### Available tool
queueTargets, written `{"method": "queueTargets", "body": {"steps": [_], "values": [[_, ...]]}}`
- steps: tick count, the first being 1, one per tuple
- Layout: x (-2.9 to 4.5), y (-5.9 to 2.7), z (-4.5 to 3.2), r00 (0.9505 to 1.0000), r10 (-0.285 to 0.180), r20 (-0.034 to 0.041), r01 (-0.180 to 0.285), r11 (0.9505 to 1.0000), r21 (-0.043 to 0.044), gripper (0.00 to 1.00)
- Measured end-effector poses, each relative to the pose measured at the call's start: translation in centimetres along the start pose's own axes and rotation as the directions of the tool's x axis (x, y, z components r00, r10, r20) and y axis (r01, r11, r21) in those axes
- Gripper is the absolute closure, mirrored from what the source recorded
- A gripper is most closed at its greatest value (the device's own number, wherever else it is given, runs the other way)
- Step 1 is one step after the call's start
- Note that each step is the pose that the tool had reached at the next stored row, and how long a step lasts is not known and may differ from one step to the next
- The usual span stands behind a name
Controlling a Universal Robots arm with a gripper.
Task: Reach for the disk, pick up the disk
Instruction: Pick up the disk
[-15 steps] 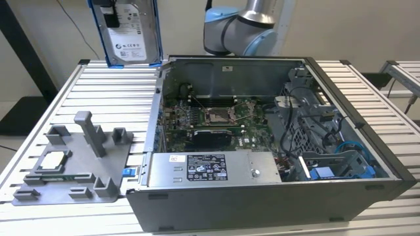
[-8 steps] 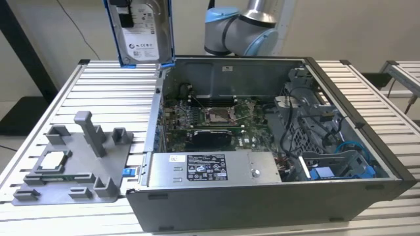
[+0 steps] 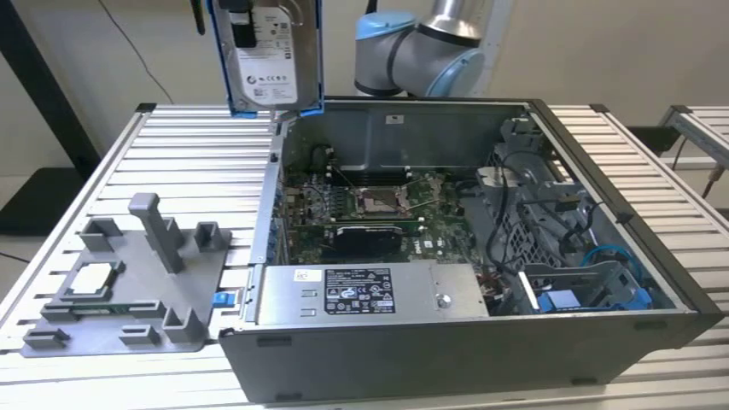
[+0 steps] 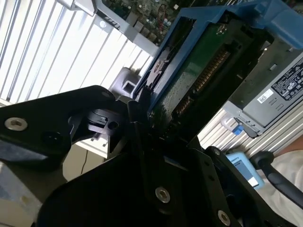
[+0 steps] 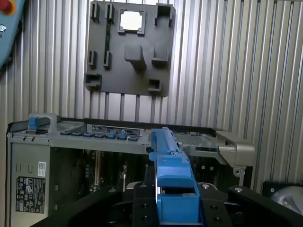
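The disk [image 3: 277,68] hangs upright in the air above the far left corner of the open computer case [image 3: 456,350]. It is a silver drive with a white label, framed by a blue bracket. My gripper [image 3: 242,36] is shut on its upper part. In the second wrist view the disk [image 4: 203,66] shows its green circuit board inside the blue frame, and black fingers [image 4: 137,118] clamp its near end. The blue bracket [image 5: 171,179] in the first wrist view rises between the black gripper parts, over the case's wall.
The case stands on a slatted metal table [image 3: 171,162], with the motherboard [image 3: 364,205] and a grey labelled box [image 3: 364,292] inside. A grey fixture plate [image 3: 125,290] holding a small silver chip [image 3: 91,278] lies at the exterior view's left. The arm's base [image 3: 416,51] stands behind the case.
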State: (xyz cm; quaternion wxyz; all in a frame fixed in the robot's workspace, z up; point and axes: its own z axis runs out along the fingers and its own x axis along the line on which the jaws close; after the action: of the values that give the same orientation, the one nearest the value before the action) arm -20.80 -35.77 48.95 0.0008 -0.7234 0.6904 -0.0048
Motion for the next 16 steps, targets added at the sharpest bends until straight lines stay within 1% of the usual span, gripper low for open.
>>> {"method": "queueTargets", "body": {"steps": [16], "values": [[0.14, -4.77, 0.04, 1.0, 0.0, 0.0001, 0.0, 1.0, 0.0001, 1.0]]}}
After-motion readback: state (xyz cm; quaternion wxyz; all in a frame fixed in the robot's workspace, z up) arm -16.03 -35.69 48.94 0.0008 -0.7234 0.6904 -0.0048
